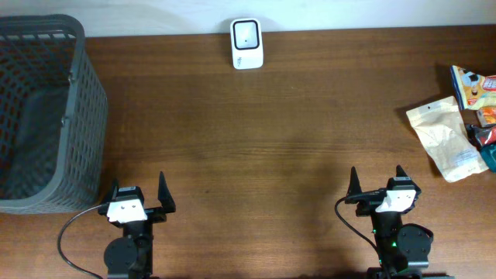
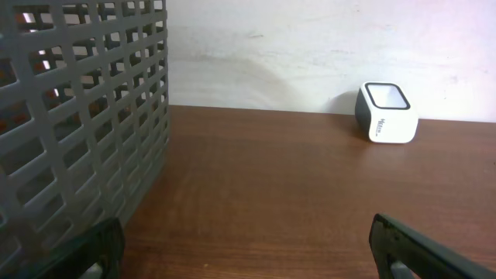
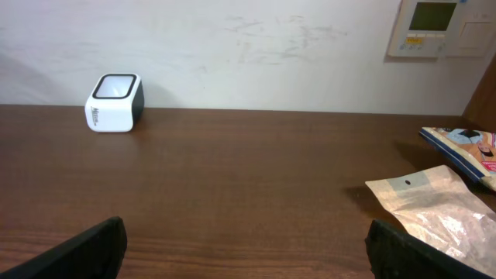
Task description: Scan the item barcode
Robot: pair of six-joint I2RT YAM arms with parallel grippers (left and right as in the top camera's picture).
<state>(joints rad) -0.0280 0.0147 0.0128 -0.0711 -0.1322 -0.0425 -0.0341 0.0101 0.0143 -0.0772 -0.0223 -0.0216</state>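
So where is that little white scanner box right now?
In the overhead view the white scanner sits at the far edge of the table, about midway between the grey basket on the left and the snack packets on the right.

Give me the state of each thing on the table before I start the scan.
left gripper, open, empty, beside the basket.
right gripper, open, empty.
scanner, standing at the far edge, window up, nothing on it.
basket, upright at the left; visible part looks empty.
beige pouch, lying flat at the right, untouched.
colourful packets, lying at the right edge, partly cut off.
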